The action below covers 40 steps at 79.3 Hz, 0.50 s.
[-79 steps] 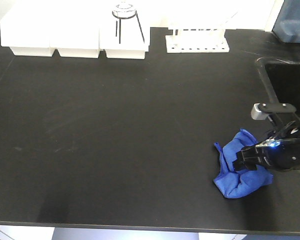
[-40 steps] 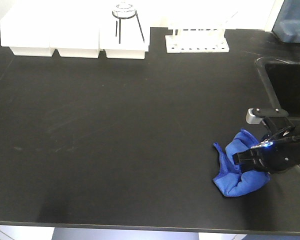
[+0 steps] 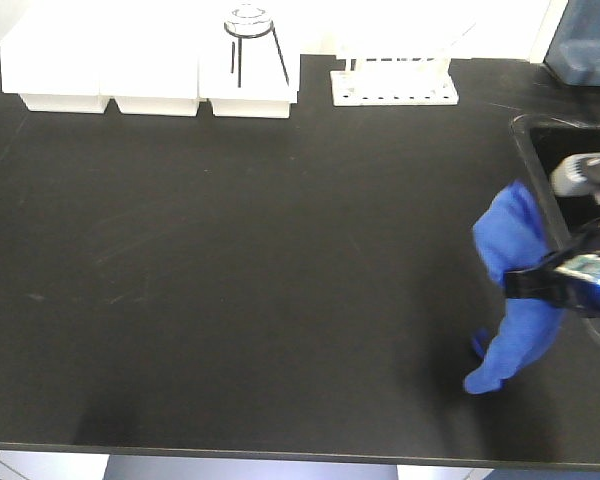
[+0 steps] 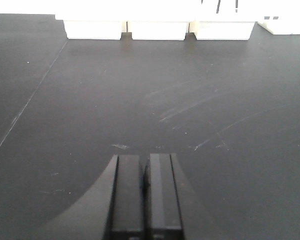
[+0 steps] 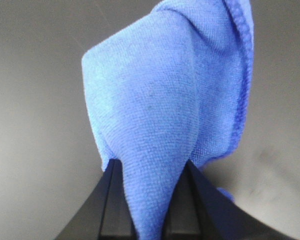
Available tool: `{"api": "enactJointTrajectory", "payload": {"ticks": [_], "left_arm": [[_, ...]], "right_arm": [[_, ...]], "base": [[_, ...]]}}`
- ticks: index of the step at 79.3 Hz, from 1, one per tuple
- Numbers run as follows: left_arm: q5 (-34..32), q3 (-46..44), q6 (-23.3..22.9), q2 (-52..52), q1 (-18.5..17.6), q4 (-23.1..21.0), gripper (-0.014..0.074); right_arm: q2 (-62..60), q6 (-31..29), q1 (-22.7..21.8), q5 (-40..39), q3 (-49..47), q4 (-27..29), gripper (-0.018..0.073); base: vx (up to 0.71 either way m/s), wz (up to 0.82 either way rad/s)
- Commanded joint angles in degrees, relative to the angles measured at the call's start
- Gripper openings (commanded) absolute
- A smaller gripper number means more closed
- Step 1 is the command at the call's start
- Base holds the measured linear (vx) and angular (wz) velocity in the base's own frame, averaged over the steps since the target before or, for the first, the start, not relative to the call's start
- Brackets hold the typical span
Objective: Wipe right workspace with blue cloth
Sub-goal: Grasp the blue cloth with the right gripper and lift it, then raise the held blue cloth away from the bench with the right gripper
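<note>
- Left fingers (image 4: 127, 195): pressed together with nothing between them, low over bare table (image 4: 200, 95). We'd just leave that arm out of it.
- Right fingers (image 5: 107, 205): pinched narrow on a fold of the cloth (image 5: 160, 100), and the rest bunches up past the tips.
- From the front, the cloth hangs from that grip at the right end of the table. Its lowest corner is close to the surface, but we can't tell if it touches.
- Our read is that this is the carry step, getting the cloth over to the patch that needs wiping. We can't pick that patch out in these views.
- The grip is only on a fold, so we'd hold the squeeze firm and move smoothly. A jerk could pull the cloth free.
- The sink (image 3: 528, 150) rim is just beside the cloth. We'd go high enough that the dangling tail clears it and doesn't drag or drop into the basin.
- On arrival we'd come down so the cloth spreads flat under the fingers, so bare fingers don't scrape the surface.
- The white trays (image 3: 110, 75) and rack (image 3: 393, 88) sit at the back, well apart from all this.
</note>
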Motion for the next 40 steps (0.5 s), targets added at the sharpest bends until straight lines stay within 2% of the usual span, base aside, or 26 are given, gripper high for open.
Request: {"api": "enactJointTrajectory", "payload": {"ticks": [1,19,40], "left_arm": [[-4.9,-1.5,0.0,-0.6,-0.4,-0.1,-0.0006],[-4.9,-1.5,0.0,-0.6,-0.4,-0.1,-0.0006],[-4.9,-1.5,0.0,-0.6,-0.4,-0.1,-0.0006]], "right_arm": [[-7.1,0.3,0.0,-0.7,-1.5,1.3,-0.0004],[-20.9,1.6,0.0,2.0,-1.4,-0.3,-0.0004],[-31.9,9.0,0.0,3.9,-1.4,-12.9,-0.0004]], "base": [[0.00,0.00],[0.00,0.00],[0.00,0.00]]}}
